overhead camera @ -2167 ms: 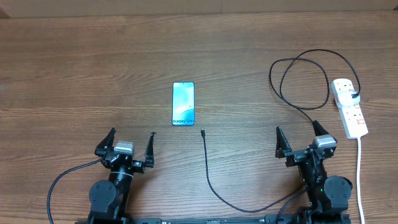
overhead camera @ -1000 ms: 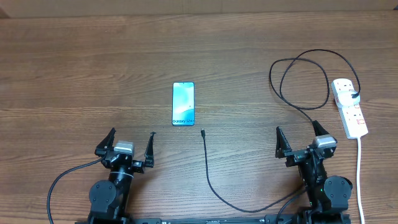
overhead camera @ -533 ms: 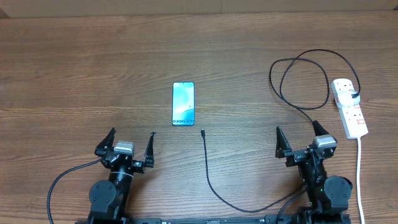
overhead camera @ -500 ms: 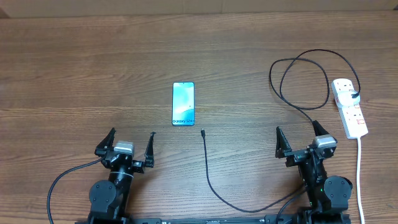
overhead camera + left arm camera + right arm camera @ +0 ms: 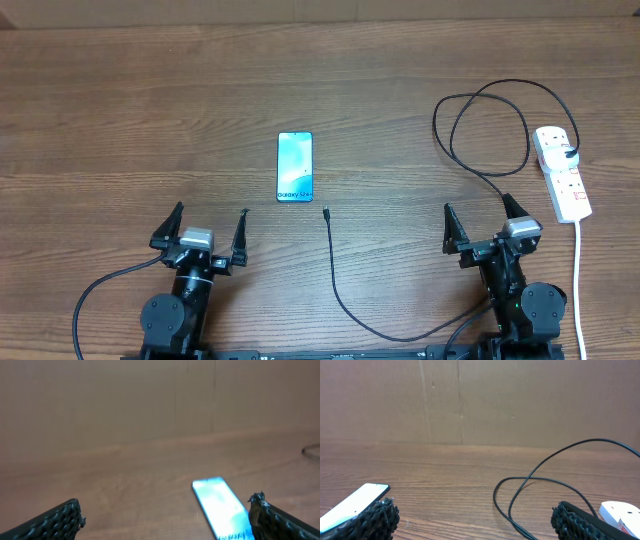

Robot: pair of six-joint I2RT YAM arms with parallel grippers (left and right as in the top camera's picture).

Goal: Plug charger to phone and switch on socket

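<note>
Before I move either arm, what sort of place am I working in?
Probably a robot test bench: wood-grain table, cardboard backdrop behind it, and a phone, charger cable and power strip laid out.

We see a wooden table (image 5: 120, 100) bearing the phone (image 5: 295, 167) near its middle, the socket (image 5: 562, 175) by its right edge, and the charger (image 5: 332, 245) curling between them.

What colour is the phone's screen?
Light blue-turquoise across the phone, with small dark text at its near end; the overhead view shows it best.
</note>
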